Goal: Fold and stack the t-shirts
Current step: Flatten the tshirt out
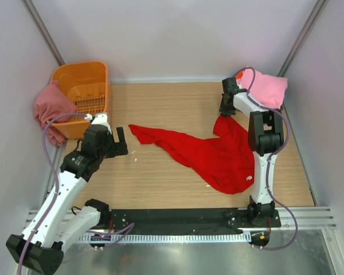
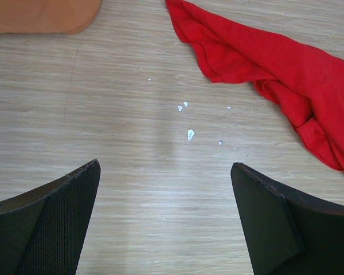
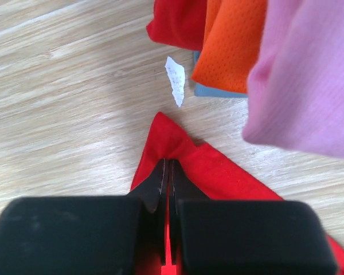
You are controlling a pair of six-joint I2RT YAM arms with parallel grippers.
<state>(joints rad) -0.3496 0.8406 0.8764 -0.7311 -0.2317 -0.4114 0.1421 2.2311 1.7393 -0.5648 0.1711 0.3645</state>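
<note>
The bright red t-shirt (image 1: 218, 154) lay crumpled on the wooden table (image 1: 160, 183), stretched from a sleeve not far to the right of the orange basket (image 1: 80, 74) out to its bulk well away from it. One corner was pinched between the pressed-together jaws of the right gripper (image 3: 169, 166), at the end of the shirt farthest from the basket. The left gripper (image 2: 165, 166) was held just in front of the basket with its jaws spread wide and nothing between them, above bare wood dotted with white specks (image 2: 190, 134). The cloth was judged light, limp and non-slippery. It would sag and bunch if lifted at one point, so a second hold on the sleeve end nearest the basket would likely be needed to pull it flat. Five shirts could be counted. One was the bright red one. One dusty rose shirt (image 1: 49, 109) was draped over the basket's left wall. A heap well apart from the basket, at the opposite far corner, held one light pink shirt (image 1: 266, 89), one orange-red shirt (image 3: 232, 46) and an edge of a grey-blue one (image 3: 218, 90). Whether a red fold (image 3: 178, 23) beneath that heap was a separate garment could not be told. One basket, several white paper scraps (image 3: 175, 80) and two grippers were seen.
</note>
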